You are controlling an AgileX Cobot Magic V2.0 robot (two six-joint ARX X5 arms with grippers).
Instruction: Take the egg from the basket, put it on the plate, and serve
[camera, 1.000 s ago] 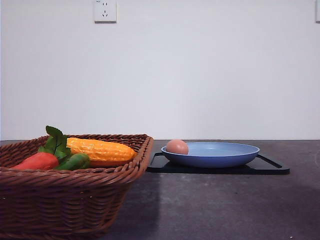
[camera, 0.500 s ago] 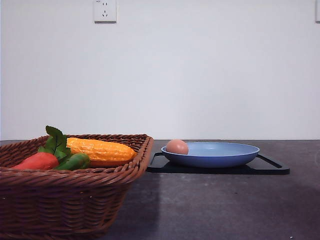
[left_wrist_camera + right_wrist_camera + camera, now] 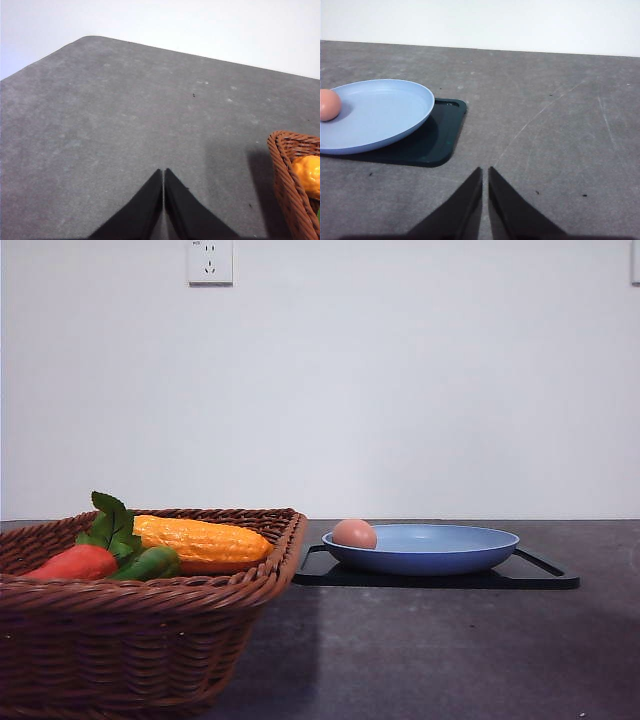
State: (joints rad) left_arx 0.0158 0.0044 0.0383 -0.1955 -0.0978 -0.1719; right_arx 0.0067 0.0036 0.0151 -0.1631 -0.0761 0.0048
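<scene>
Serving comes next: the small pinkish-tan egg point(image 3: 354, 533) lies on the wide light-blue plate point(image 3: 440, 558), away from the brown woven basket point(image 3: 140, 640). My left gripper point(image 3: 163, 180) and right gripper point(image 3: 485, 177) are pinched closed, empty. I should carry the plate level and slow, so the egg won't roll.

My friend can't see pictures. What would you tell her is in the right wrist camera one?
A pinkish egg sits at the edge of a light-blue plate, which rests on a black tray on a grey table. The right gripper points forward, its two dark fingers closed together, holding nothing.
</scene>
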